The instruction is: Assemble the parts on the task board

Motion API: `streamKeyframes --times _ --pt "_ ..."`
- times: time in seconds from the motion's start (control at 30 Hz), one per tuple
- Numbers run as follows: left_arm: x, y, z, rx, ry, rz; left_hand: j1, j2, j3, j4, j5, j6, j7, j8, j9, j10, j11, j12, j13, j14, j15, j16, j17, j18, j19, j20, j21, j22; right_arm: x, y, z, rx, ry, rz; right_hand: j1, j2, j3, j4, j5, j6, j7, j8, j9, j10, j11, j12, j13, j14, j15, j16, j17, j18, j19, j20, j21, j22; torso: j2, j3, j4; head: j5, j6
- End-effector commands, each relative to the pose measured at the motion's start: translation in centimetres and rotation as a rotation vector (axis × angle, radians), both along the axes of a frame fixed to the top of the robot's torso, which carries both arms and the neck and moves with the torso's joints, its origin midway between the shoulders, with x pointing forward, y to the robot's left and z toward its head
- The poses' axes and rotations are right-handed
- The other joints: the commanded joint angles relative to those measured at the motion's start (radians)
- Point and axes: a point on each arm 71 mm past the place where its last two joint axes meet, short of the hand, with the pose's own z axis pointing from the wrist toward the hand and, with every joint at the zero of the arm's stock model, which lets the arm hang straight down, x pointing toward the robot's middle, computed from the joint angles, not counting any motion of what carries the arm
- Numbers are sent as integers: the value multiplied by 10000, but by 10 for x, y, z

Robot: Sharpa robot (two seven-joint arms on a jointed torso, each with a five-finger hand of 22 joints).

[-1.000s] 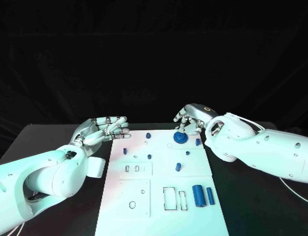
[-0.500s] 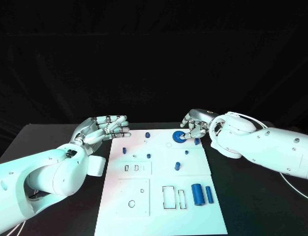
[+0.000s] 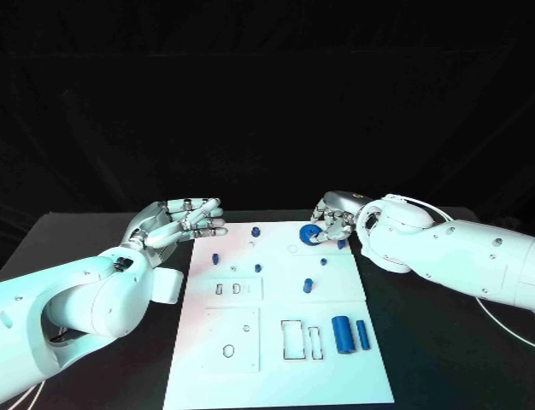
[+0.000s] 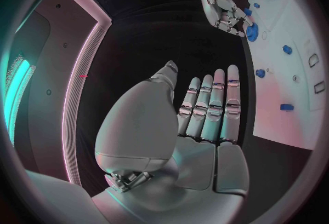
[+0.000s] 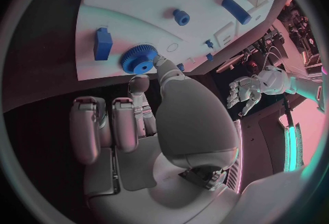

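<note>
Seat the blue gear, at the far end of the task board under the right hand whose fingers touch its rim, squarely down; left hand loose, holding nothing beside the board.

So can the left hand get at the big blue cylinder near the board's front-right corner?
Probably yes. The left hand is open by the task board's far-left edge, and nothing stands between it and the big blue cylinder; it would cross low parts.

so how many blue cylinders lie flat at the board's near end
2: a thick cylinder and a thinner cylinder just right of it, near the board's right edge. Nothing covers that end.
</note>
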Motion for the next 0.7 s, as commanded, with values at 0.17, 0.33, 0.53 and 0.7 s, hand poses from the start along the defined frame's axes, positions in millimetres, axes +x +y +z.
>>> streamKeyframes --times 0.17,0.33,0.53,0.7 --pt "-1 -3 1 -108 -43 -197 80 -29 -44 21 -57 9 84 -40 -13 -3 80 -41 -8 -65 30 -64 9 114 -12 33 13 -14 1 4 -4 -283 180 163 148 82 26 110 51 28 -34 107 33 86 -27 234 209 627 54 73 314 -159 26 86 -9 1259 1 12 -10 21 -9" --pt "-1 -3 1 -109 -41 -203 80 -29 -44 21 -57 9 84 -40 -13 -3 80 -41 -8 -65 30 -64 9 114 -12 33 13 -14 3 4 -6 -301 271 124 190 166 72 150 88 65 -47 155 45 186 -41 453 433 633 44 90 353 -164 41 78 2 1283 3 15 5 13 -1" --pt "-1 -3 1 -109 -37 -206 82 -28 -46 23 -57 8 86 -45 -13 -4 82 -48 -9 -68 32 -74 11 114 -18 35 10 -17 4 3 -7 -327 367 113 213 189 89 160 104 102 -57 185 53 241 -49 571 554 644 38 114 408 -170 57 74 16 1306 6 14 0 24 -12" --pt "-1 -3 1 -109 -30 -213 82 -28 -46 23 -57 8 86 -45 -13 -4 82 -48 -9 -68 32 -74 11 114 -18 35 10 -17 5 4 -8 -368 443 128 264 213 118 152 111 133 -65 210 59 303 -60 706 692 655 30 138 463 -177 79 67 35 1338 9 15 -2 14 -17"
